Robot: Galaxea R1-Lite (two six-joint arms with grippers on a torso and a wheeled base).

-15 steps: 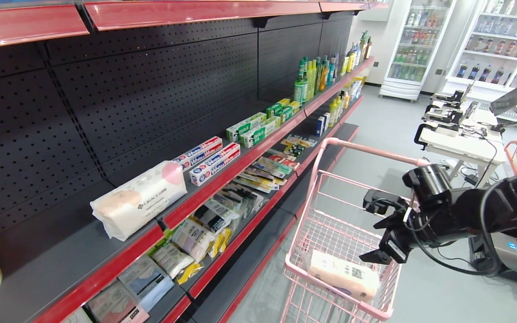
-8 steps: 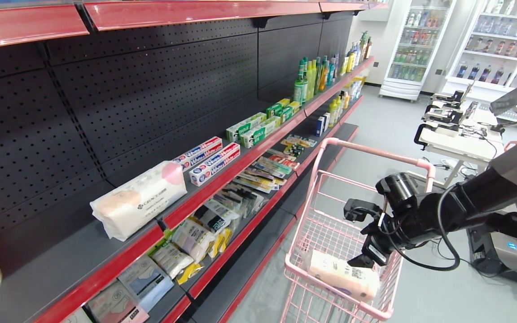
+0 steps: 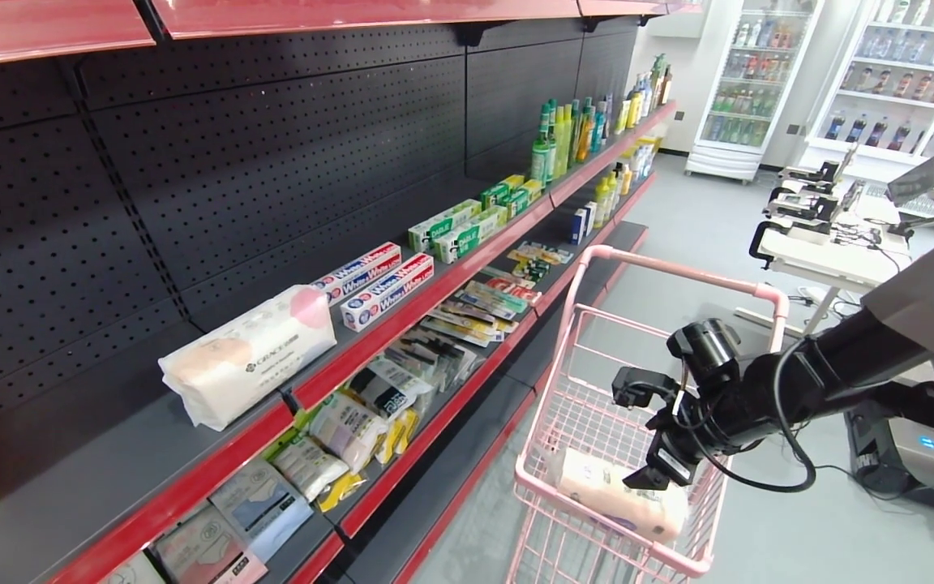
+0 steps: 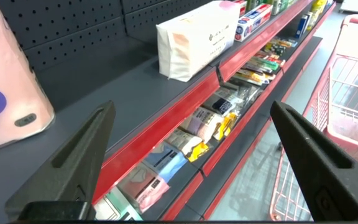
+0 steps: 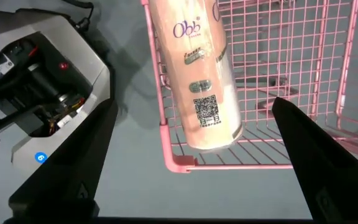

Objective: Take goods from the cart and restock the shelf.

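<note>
While wide open, right gripper [image 3: 636, 434] above tissue pack [image 3: 609, 499] in cart [image 3: 678, 276]

The right hand [image 3: 639, 434] has travelled toward 9 o'clock and a little downward in the head view. A second ago it hung by the 3 o'clock rim of the cart [image 3: 682, 274]. It is now over the basket, with its lower finger just above the wrapped roll pack [image 3: 613, 504] lying inside. Most of that travel came in the first half second, and the last half second added only a small shift the same way. The right arm [image 3: 832, 369] behind it came in nearly level from 3 o'clock before and now slopes down toward 8 o'clock. The whole head view has also slid slightly toward 12 o'clock, which is a tip of the camera and not a move of the shelf [image 3: 94, 487] or its goods.
</note>
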